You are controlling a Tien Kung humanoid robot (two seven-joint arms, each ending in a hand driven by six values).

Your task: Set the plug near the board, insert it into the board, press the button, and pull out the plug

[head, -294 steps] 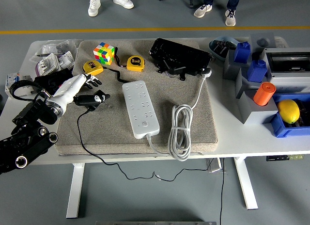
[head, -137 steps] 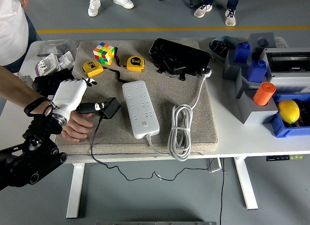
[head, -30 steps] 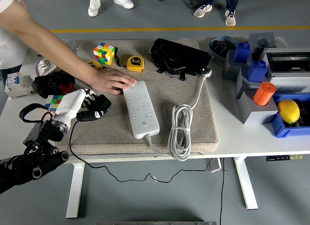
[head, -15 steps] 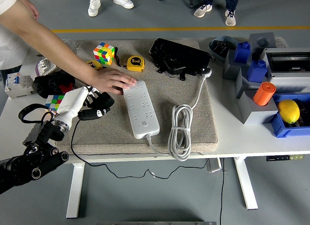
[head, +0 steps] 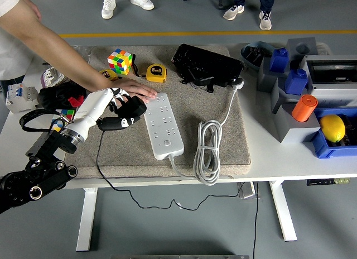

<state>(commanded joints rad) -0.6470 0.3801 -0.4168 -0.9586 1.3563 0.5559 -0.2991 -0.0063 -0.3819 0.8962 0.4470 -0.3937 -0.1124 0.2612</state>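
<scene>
A white power strip (head: 162,124) lies lengthwise on the grey mat (head: 189,111), its coiled white cable (head: 207,150) to the right. My left hand (head: 114,105), white with black fingers, is shut on a black plug (head: 129,114) whose thin black cord (head: 106,169) trails over the table's near edge. The plug hangs just left of the strip's upper half, nearly touching it. A person's hand (head: 135,89) rests flat on the mat at the strip's far left corner, right behind my hand. My right arm is out of view.
A Rubik's cube (head: 119,61), two yellow tape measures (head: 156,73) and a black case (head: 207,65) lie at the mat's far side. Blue and grey bins with an orange cylinder (head: 304,108) and a yellow ball (head: 332,127) fill the right. Clutter sits at the far left.
My left hand has carried the plug rightward and slightly away from me, up to the strip's left side. The person's hand has stayed at the strip's far corner.
</scene>
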